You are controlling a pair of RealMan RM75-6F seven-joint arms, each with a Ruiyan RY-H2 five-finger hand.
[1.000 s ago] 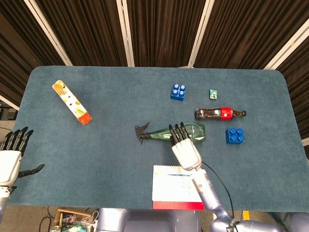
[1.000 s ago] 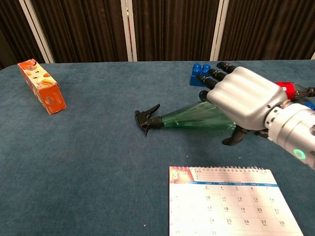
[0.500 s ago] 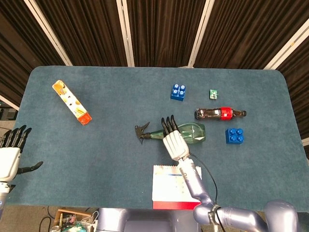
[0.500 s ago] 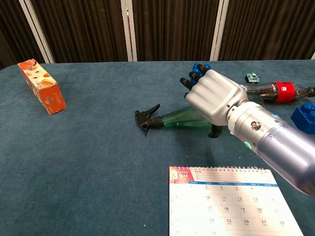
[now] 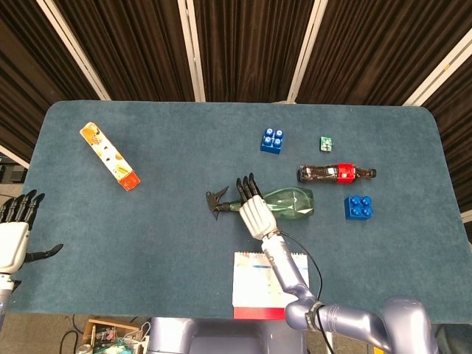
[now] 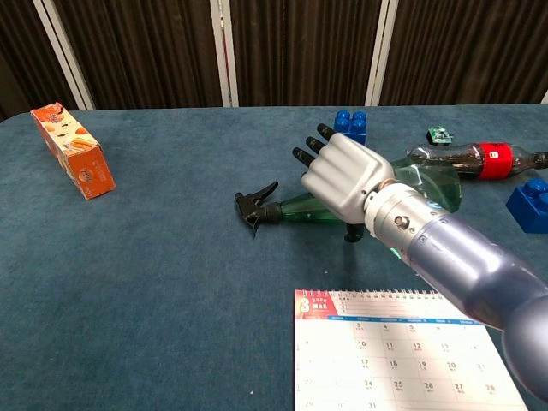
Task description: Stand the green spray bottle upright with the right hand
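The green spray bottle (image 5: 293, 203) lies on its side in the middle of the blue table, its black trigger head (image 5: 219, 201) pointing left. The chest view shows its green body (image 6: 431, 184) and trigger head (image 6: 255, 208) either side of my hand. My right hand (image 5: 254, 213) is over the bottle's neck, fingers stretched away from me across it. In the chest view the right hand (image 6: 342, 175) has its back to the camera and its thumb hangs at the near side of the bottle; no closed grip shows. My left hand (image 5: 15, 237) hovers off the table's left edge, fingers apart and holding nothing.
A cola bottle (image 5: 335, 173) lies just behind the spray bottle's base. One blue brick (image 5: 358, 207) sits to its right, another blue brick (image 5: 272, 140) further back near a small green item (image 5: 327, 142). A desk calendar (image 5: 269, 284) lies at the near edge. An orange box (image 5: 110, 156) is far left.
My right hand has slid left along the spray bottle, from over its body to over its neck. The bottle has not moved. The left hand has drifted slightly lower.
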